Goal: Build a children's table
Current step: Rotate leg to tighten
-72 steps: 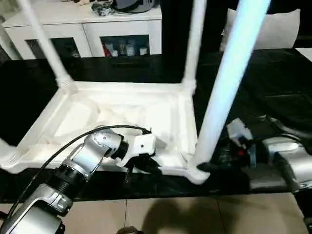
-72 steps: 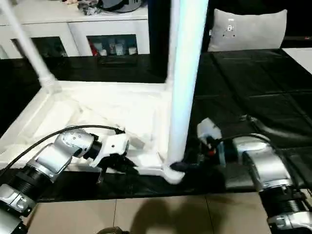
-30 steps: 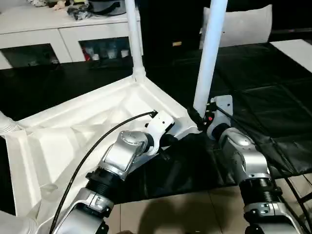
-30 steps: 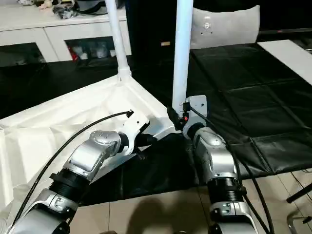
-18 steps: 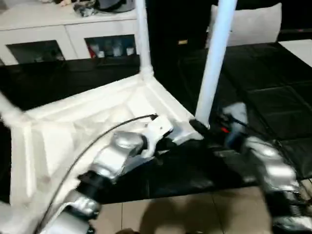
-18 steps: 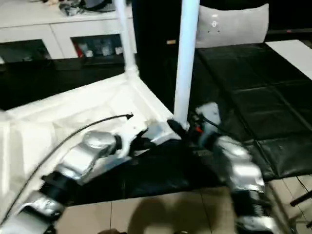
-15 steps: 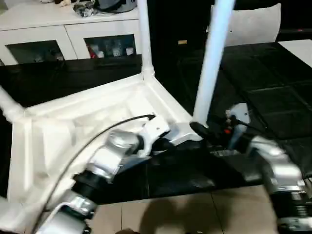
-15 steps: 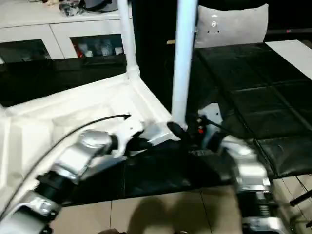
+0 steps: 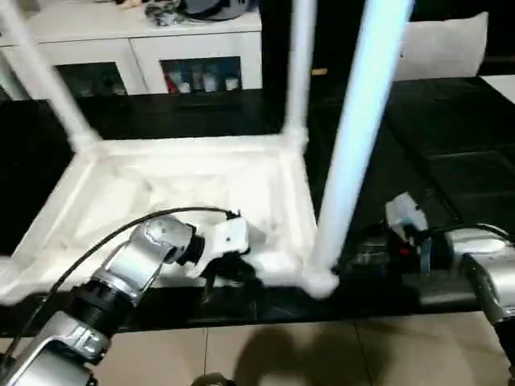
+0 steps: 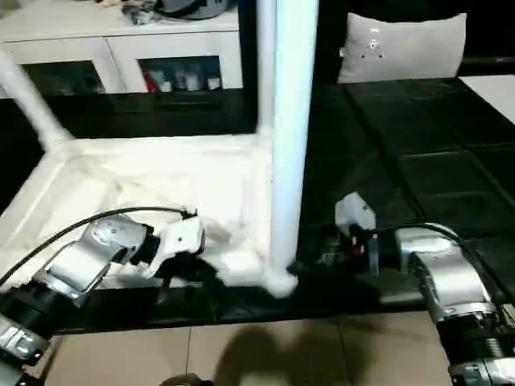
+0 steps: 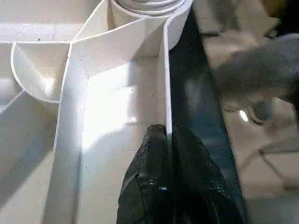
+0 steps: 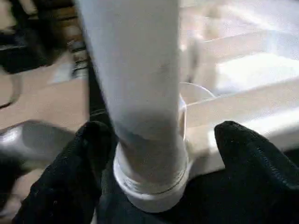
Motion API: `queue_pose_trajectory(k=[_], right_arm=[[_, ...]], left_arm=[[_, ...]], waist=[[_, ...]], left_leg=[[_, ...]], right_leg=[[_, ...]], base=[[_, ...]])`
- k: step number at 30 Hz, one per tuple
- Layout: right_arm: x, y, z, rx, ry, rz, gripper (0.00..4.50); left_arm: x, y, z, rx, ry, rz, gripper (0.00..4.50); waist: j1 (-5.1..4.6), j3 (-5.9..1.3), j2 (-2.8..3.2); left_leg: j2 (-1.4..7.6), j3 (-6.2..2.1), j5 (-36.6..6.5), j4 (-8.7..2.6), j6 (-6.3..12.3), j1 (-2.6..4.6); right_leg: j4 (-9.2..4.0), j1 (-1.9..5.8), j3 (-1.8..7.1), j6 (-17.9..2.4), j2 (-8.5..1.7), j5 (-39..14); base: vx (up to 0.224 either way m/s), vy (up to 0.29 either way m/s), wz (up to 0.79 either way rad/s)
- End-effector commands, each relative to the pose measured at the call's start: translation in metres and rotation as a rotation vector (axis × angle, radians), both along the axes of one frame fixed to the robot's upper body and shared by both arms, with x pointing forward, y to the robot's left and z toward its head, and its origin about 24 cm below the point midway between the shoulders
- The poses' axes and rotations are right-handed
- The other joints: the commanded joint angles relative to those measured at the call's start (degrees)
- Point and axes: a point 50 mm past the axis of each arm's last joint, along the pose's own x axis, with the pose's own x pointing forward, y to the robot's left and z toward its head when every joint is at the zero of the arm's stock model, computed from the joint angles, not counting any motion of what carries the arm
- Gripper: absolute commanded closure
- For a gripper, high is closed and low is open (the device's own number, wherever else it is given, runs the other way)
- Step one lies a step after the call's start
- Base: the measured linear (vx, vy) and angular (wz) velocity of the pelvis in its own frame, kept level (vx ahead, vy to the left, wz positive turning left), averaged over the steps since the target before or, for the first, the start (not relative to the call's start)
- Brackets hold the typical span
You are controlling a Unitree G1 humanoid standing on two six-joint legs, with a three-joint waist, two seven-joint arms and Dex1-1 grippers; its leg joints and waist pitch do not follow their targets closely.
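Note:
The children's table lies upside down on a black mat, the ribbed underside of its white top (image 9: 185,173) facing up. White legs stand in the corner sockets: a near right leg (image 9: 358,137), a far right leg (image 9: 299,72) and a far left leg (image 9: 44,76). My left gripper (image 9: 228,272) is shut on the top's thin near rim (image 11: 165,93), its fingertips (image 11: 156,135) pinching that wall. My right gripper (image 9: 348,259) is at the base of the near right leg (image 12: 140,93). It is open, one finger (image 12: 91,154) beside the leg, the other finger (image 12: 245,154) standing off.
A white cabinet with glass doors (image 9: 161,56) runs along the back with clutter on top. A grey cushion (image 10: 402,44) leans at the back right. The black mat (image 9: 451,161) stretches to the right. Tiled floor (image 9: 265,354) lies in front of the mat's near edge.
The table has swung round, so it now looks square-on instead of angled. My left gripper stays on the near rim and my right gripper stays at the near right leg's base.

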Motion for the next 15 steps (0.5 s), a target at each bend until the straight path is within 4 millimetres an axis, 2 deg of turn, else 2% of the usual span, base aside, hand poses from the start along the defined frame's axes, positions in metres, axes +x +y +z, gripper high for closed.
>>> queue_pose_trajectory(k=[1, 3, 7, 8, 12, 13, 15], right_arm=[[0.001, 0.004, 0.007, 0.008, 0.002, 0.064, 1.09], [0.001, 0.007, 0.007, 0.012, 0.010, 0.084, 1.21], [-0.003, 0.015, 0.003, 0.030, 0.043, 0.133, 1.45], [-0.004, 0.019, 0.002, 0.047, 0.054, 0.149, 1.74], [-0.005, 0.022, 0.001, 0.066, 0.069, 0.163, 1.89], [-0.006, 0.023, 0.000, 0.071, 0.073, 0.167, 2.12], [-0.007, 0.024, 0.000, 0.075, 0.077, 0.171, 2.19]], left_arm=[[-0.006, -0.005, 0.002, 0.025, 0.026, -0.122, 4.50], [-0.006, -0.005, 0.002, 0.031, 0.027, -0.137, 4.50], [-0.006, -0.005, 0.003, 0.041, 0.027, -0.160, 4.50], [-0.005, -0.006, 0.003, 0.039, 0.026, -0.163, 4.50], [-0.005, -0.008, 0.003, 0.030, 0.029, -0.171, 4.50], [-0.006, -0.008, 0.003, 0.028, 0.031, -0.172, 4.50], [-0.006, -0.008, 0.003, 0.027, 0.033, -0.173, 4.50]], waist=[[-0.09, -3.73, -1.19], [0.02, -3.69, -1.08], [0.17, -3.76, -1.23], [0.23, -3.80, -1.26], [0.71, -3.90, -1.17], [0.86, -3.91, -1.18], [0.90, -3.92, -1.25]], left_leg=[[4.36, -1.51, -7.4, -3.58, 6.97, 1.01], [4.38, -1.50, -7.8, -3.57, 6.64, 1.05], [4.37, -1.50, -7.6, -3.57, 6.22, 1.07], [4.32, -1.47, -7.5, -3.53, 6.22, 1.06], [4.42, -1.47, -6.8, -3.47, 6.27, 1.15], [4.46, -1.49, -6.6, -3.48, 6.26, 1.11], [4.39, -1.48, -6.5, -3.47, 6.20, 1.08]], right_leg=[[-3.73, 2.85, 3.38, -9.2, -5.68, -16.4], [-3.85, 2.82, 3.41, -9.0, -5.79, -17.4], [-3.87, 2.85, 3.42, -8.7, -5.78, -17.6], [-3.85, 2.87, 3.44, -8.7, -5.79, -17.5], [-3.75, 2.79, 3.46, -8.7, -5.76, -16.9], [-3.65, 2.79, 3.49, -8.7, -5.78, -16.5], [-3.65, 2.82, 3.46, -8.7, -5.79, -16.5]], base=[[0.000, 0.000, 0.00], [0.000, 0.000, 0.00], [0.000, 0.000, 0.00], [0.000, 0.000, 0.00], [0.000, 0.000, 0.00], [0.000, 0.000, 0.00], [0.000, 0.000, 0.00]])
